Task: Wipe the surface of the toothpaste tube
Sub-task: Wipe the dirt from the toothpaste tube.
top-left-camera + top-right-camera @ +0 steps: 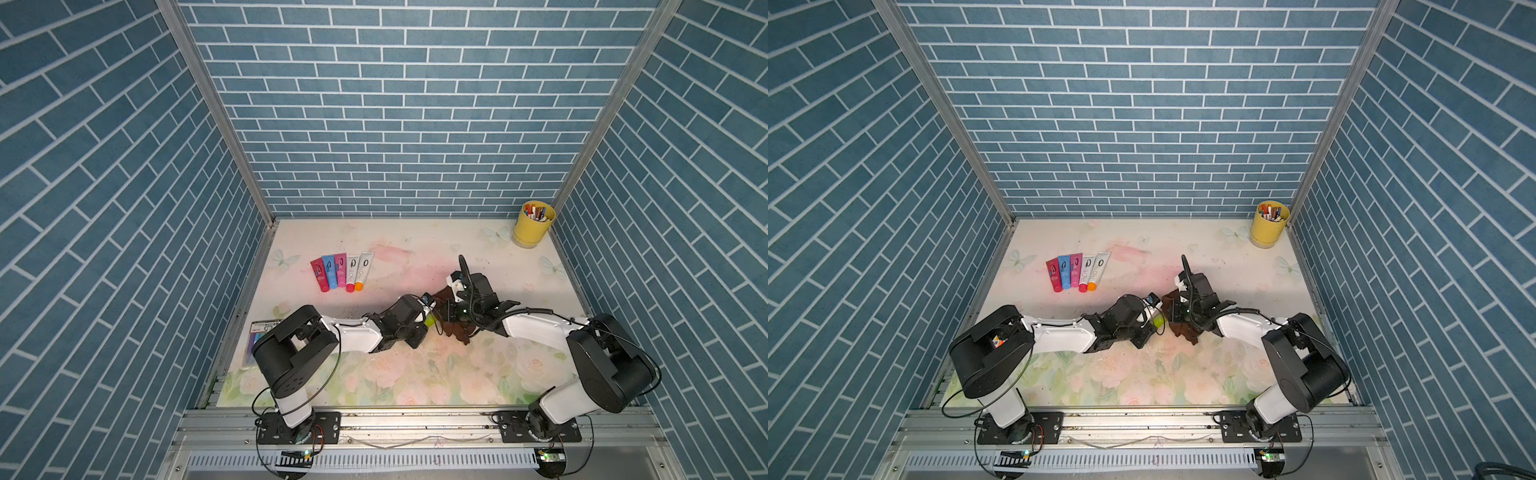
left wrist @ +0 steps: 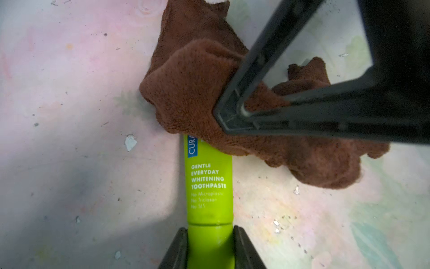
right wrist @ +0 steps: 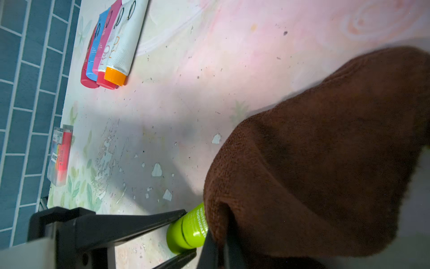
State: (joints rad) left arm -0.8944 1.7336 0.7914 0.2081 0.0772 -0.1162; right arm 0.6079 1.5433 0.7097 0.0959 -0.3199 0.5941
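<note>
I observe three blue brick-patterned wall panels (image 1: 415,104), joined by bare aluminium corner posts (image 1: 218,112), enclosing a worn, evenly lit pastel floral-print tabletop (image 1: 415,249).

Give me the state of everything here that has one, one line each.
Toothpaste tube: capped, gripped at its cap end, other end covered by the cloth.
Cloth: bunched, clamped, draped over the tube.
Left gripper: shut on the toothpaste tube.
Right gripper: shut on the cloth.
Five spare tubes: capped, lying side by side.
Yellow cup: upright, full of pens.
</note>
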